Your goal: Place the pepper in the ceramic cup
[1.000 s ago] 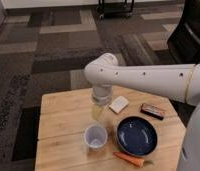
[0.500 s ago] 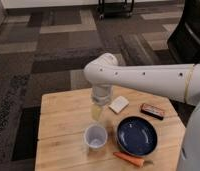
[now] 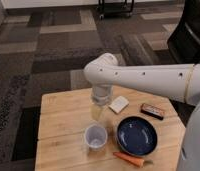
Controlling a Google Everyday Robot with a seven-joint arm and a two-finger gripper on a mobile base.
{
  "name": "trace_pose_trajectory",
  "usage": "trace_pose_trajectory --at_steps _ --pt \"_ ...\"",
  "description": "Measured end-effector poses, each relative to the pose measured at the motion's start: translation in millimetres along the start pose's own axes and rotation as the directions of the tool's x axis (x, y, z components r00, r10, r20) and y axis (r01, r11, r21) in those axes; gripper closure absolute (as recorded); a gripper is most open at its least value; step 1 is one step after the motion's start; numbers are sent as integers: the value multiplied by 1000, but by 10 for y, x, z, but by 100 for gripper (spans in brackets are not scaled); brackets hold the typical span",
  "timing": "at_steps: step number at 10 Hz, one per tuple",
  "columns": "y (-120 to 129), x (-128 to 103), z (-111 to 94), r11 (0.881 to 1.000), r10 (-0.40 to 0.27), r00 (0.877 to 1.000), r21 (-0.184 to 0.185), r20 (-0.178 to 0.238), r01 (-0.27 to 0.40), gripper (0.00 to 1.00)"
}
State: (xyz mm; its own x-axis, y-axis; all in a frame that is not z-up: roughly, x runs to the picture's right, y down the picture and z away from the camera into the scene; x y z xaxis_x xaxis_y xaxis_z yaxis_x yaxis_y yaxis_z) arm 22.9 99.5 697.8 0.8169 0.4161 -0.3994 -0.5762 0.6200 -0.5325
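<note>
My gripper (image 3: 97, 112) hangs below the arm (image 3: 143, 77), over the worktop (image 3: 63, 125) just behind the cup (image 3: 95, 136). I cannot tell whether it is open or closed. The pepper (image 3: 129, 159) lies on the worktop at its front, near the cup and just before the bowl (image 3: 136, 136). The frame cuts off the worktop's front edge, and the robot's body hides its right corner.

The single camera looks steeply down from above the near edge of the light wooden table (image 3: 63, 115), close enough that the white jointed arm (image 3: 143, 77) crosses the frame from the right, its gripper (image 3: 97, 111) hanging over the table's far half, with grey patterned carpet (image 3: 53, 50) beyond.
</note>
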Motion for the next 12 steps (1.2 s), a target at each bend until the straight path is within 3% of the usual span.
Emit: trace_pose_trajectory --at_steps 6,12 --pt "-78 224 15 999 -37 999 12 -32 38 35" --pt "-125 588 90 996 -90 993 13 -76 91 35"
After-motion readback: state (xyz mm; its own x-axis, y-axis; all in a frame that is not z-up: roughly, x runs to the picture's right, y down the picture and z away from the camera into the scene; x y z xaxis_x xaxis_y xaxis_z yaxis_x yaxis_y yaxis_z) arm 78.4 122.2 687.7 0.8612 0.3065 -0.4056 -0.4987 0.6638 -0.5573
